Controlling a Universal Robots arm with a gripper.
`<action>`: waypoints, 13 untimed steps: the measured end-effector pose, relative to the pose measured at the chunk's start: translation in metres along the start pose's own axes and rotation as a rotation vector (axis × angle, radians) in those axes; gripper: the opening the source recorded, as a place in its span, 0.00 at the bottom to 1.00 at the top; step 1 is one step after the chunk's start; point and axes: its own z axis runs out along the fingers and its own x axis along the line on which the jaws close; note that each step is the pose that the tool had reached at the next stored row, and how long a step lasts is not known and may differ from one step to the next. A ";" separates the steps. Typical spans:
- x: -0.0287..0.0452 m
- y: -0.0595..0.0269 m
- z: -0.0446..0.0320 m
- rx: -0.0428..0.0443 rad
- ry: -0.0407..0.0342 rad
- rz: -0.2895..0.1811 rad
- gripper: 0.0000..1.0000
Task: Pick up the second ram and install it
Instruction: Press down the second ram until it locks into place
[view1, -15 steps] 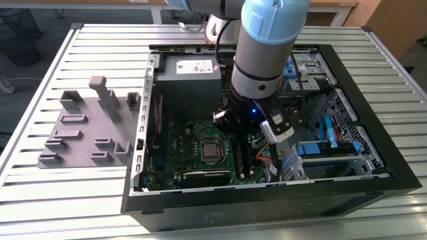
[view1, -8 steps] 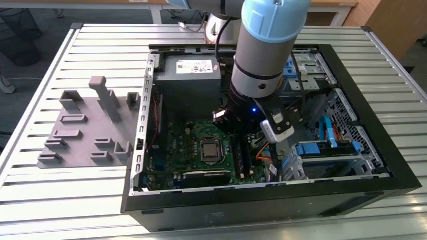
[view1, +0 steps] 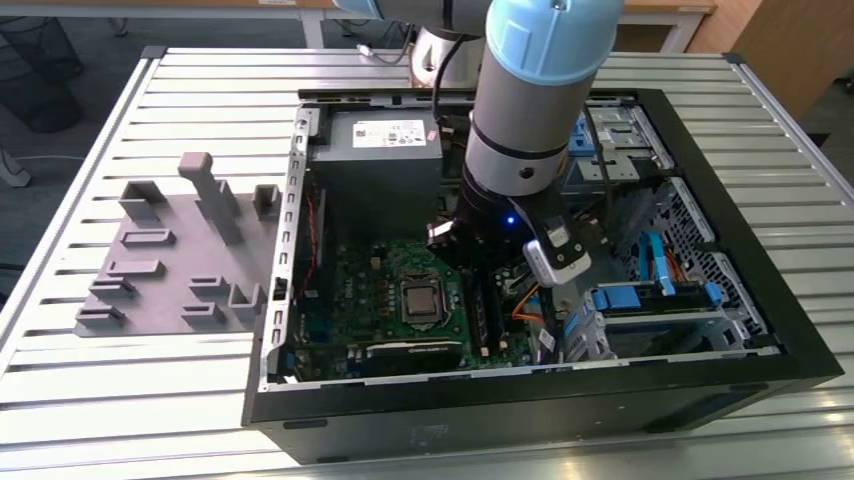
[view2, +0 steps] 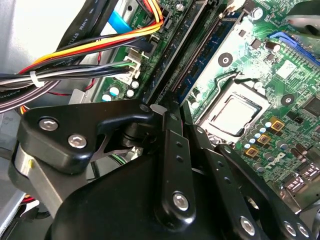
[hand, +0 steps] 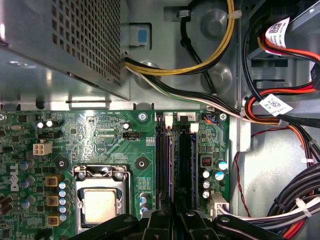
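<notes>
First wrist view: the fingers (hand: 174, 220) are seen down at the memory slots, closed on the second ram (hand: 172, 170), which stands edge-up in its slot. Beyond them, the motherboard (hand: 100, 140), then the power supply (hand: 60, 45), are seen.

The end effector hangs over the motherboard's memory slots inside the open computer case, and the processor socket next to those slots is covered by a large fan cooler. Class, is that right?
Not quite. The end effector does hang over the memory slots in the open computer case, but the processor socket has no fan cooler: the first wrist view shows the bare metal chip under its retention frame.
</notes>
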 end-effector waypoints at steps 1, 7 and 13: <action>0.0000 0.0000 0.0000 0.0000 0.0000 0.000 0.14; -0.0001 0.0000 0.0016 -0.0001 0.0000 0.000 0.14; -0.0001 0.0001 0.0031 0.0003 0.0001 0.000 0.14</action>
